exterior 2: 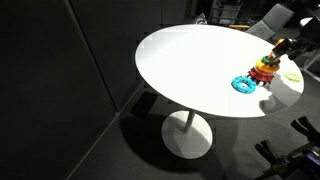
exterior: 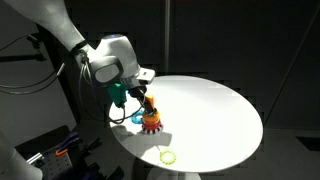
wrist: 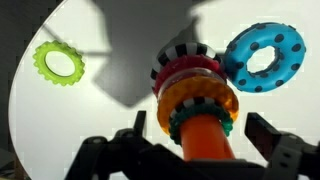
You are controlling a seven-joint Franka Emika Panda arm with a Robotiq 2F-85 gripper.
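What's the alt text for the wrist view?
A stack of colourful gear rings on an orange peg stands between the jaws of the open hand. Beyond it on the white table lie a blue dotted ring and a green gear ring, on opposite sides.

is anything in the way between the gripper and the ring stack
Nothing visible does. In the wrist view the open gripper hangs right over the ring stack, a finger on each side. The blue ring and the green ring lie off to the sides.
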